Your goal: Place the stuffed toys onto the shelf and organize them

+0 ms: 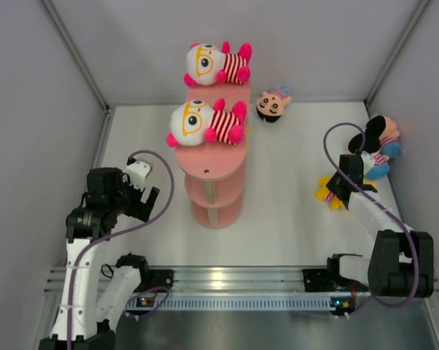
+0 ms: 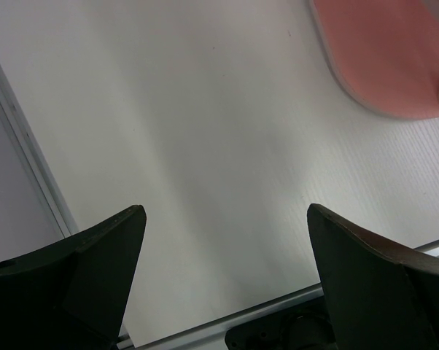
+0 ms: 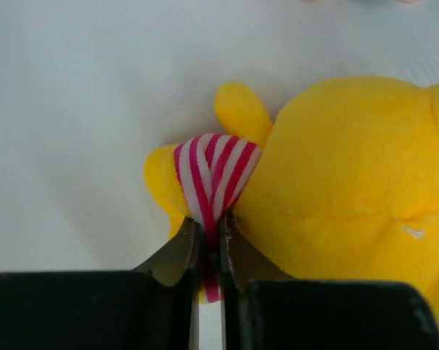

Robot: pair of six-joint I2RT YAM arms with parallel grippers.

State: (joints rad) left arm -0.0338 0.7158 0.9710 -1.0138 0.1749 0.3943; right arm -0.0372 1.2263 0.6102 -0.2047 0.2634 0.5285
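Top view: yellow bear (image 1: 323, 195) mostly hidden by R arm (image 1: 365, 208); fingers (image 3: 172, 257) pinch shirt (image 3: 216, 171).

left arm (image 1: 95, 211): white links, black joints, purple cable (image 1: 168, 191) looping at its 1 o'clock | right arm (image 1: 373, 211): same white-black build, purple cable arcing at 11 o'clock | left fingers (image 2: 95, 270): broad matte-black wedges | right fingers (image 3: 172, 257): black, thin pointed tips

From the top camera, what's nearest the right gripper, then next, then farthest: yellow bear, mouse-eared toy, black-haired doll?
1. yellow bear, held by the right gripper.
2. mouse-eared toy, by the right wall.
3. black-haired doll, at the back beside the shelf.
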